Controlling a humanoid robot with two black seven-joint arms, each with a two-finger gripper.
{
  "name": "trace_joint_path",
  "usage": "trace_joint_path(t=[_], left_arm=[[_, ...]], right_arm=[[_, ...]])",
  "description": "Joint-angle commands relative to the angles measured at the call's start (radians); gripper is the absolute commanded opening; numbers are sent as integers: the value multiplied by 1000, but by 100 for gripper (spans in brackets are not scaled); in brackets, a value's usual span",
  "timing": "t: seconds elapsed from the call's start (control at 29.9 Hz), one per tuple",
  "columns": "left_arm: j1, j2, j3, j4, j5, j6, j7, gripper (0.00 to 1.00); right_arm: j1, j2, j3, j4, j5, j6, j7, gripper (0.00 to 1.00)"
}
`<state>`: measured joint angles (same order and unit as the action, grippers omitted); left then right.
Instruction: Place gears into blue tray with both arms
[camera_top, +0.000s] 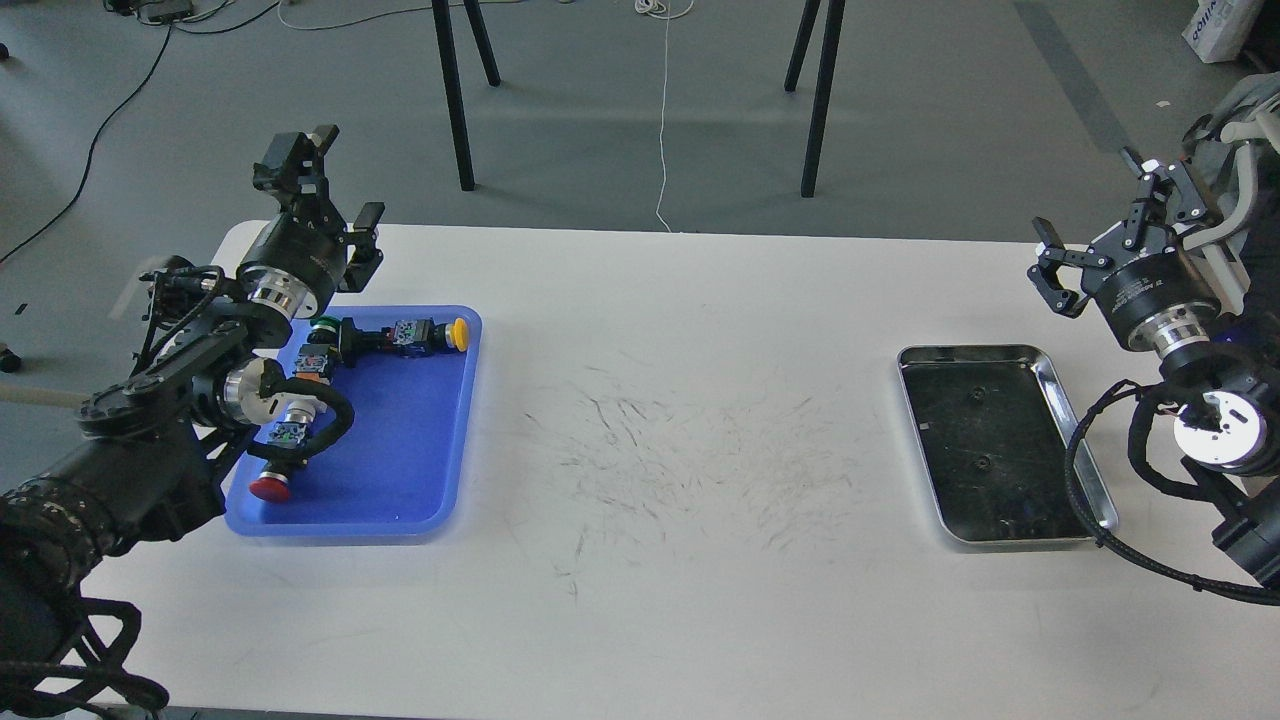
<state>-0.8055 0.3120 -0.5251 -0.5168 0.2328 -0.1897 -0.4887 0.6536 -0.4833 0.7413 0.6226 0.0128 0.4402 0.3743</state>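
Gears small dark rings on shiny metal tray; blue tray glossy plastic.

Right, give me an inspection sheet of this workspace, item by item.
Surface: white table, dark scuff marks around its middle.
Job's things: blue tray on the left; two gears lying in the silver tray on the right, none seen in the blue one.
Clutter: push-button switches with yellow, green and red caps in the blue tray.
Grippers: left gripper raised over the table's far left corner, open, empty; right gripper raised beyond the silver tray, open, empty.
Cables: black cables looping off the right arm over the silver tray's rim.
Surroundings: grey floor, black stand legs, white cord.
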Motion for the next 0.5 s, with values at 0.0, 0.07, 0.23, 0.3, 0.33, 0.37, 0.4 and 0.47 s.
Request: trace_joint_path(t=[0.0, 0.07, 0.23, 0.3, 0.33, 0.37, 0.4, 0.47], left_arm=[[0, -2, -1, 0, -1, 1, 0, 100], [2, -4, -1, 0, -1, 1, 0, 100], [2, -5, -1, 0, -1, 6, 0, 100], [3, -5, -1, 0, 0, 6, 0, 100], [2, -5, -1, 0, -1, 6, 0, 100], [3, -5, -1, 0, -1, 6, 0, 100], [3, -5, -1, 0, -1, 6, 0, 100], [2, -5, -1, 0, -1, 7, 0, 100]], right_arm=[[0, -1, 1, 0, 0, -1, 0, 98], [0, -3, 0, 0, 0, -1, 0, 99], [0, -1, 1, -4, 0, -6, 0, 99], [0, -1, 1, -4, 0, -12, 0, 98], [0, -1, 1, -6, 0, -12, 0, 99], [0, -1, 1, -7, 0, -12, 0, 99], [0, -1, 1, -7, 0, -12, 0, 98], [1, -1, 1, -7, 0, -14, 0, 98]])
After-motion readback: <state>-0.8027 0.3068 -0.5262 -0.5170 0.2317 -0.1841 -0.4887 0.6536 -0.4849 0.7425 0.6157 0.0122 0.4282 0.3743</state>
